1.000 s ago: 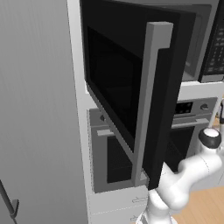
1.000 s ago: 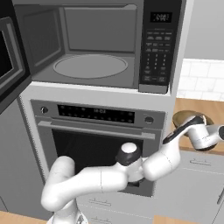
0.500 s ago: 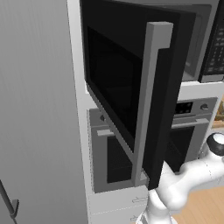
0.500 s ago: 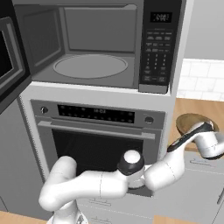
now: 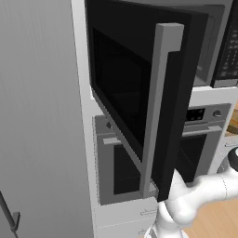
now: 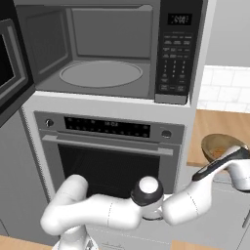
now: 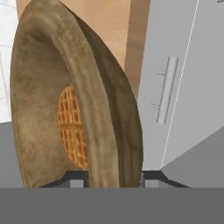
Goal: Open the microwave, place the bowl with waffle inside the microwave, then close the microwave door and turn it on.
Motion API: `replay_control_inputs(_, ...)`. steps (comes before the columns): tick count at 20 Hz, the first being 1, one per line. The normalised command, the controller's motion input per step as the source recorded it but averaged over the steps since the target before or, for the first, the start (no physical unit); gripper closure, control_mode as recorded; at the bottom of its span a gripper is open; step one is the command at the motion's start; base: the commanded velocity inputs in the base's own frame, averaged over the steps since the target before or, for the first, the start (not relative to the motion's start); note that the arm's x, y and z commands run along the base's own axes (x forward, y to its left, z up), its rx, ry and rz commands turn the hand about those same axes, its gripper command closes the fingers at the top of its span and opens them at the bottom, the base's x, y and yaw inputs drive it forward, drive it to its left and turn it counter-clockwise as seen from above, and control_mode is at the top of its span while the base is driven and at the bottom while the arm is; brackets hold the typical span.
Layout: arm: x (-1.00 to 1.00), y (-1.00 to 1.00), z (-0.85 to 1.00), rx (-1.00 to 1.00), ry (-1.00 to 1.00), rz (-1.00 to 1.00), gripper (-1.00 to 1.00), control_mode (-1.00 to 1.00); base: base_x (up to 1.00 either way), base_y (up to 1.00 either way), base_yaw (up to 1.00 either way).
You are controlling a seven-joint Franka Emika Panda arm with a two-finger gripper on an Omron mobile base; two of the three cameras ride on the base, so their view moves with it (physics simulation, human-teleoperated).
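Bowl (image 7: pixel 78 105), brown and round, fills the left and centre of the hand view, seen nearly edge-on with its rim running top to bottom of the frame and the opening facing frame left. Waffle (image 7: pixel 71 127) sits inside it, orange grid, against the bowl's floor, lower centre-left. The gripper (image 7: pixel 112 178) has its two dark tips at the bottom of the hand view, one either side of the bowl wall, part-closed and clamped on it. In the right base view the bowl (image 6: pixel 220 146) is at the right edge, mid height, over the wooden counter (image 6: pixel 215 127), with the gripper (image 6: pixel 229 157) at its lower rim.

Microwave (image 6: pixel 112 49) is in the upper part of the right base view, cavity open, grey turntable plate (image 6: pixel 101 74) lying flat inside, keypad strip (image 6: pixel 175 53) at its right. Microwave door (image 5: pixel 139 88) is swung wide out toward the camera in the left base view, long grey handle (image 5: pixel 158 107) running vertical. Grey oven (image 6: pixel 107 151) sits directly below the microwave, its bar handle horizontal. White tiled wall (image 6: pixel 224 88) behind the counter. Grey cabinet door (image 7: pixel 183 78) with a bar pull at the right of the hand view.
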Motion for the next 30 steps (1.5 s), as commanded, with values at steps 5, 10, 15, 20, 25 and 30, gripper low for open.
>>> replay_control_inputs(5,-0.74,-0.27,0.00,0.06,-0.01,0.00,1.00,-1.00,0.00,0.00,0.00)
replay_control_inputs(10,-1.00,-0.33,0.00,0.09,-0.01,0.00,1.00,-1.00,0.00,0.00,0.00)
replay_control_inputs(15,-1.00,-0.32,0.00,0.07,-0.02,0.00,1.00,-1.00,0.00,0.00,0.00)
replay_control_inputs(20,-1.00,-0.18,0.00,0.05,-0.02,0.00,1.00,-1.00,0.00,0.00,0.00)
replay_control_inputs(25,-1.00,-0.07,0.00,0.04,-0.05,0.00,1.00,-1.00,0.00,0.00,0.00)
replay_control_inputs(30,-0.51,0.30,0.00,0.01,-0.03,0.00,1.00,-1.00,0.00,0.00,0.00)
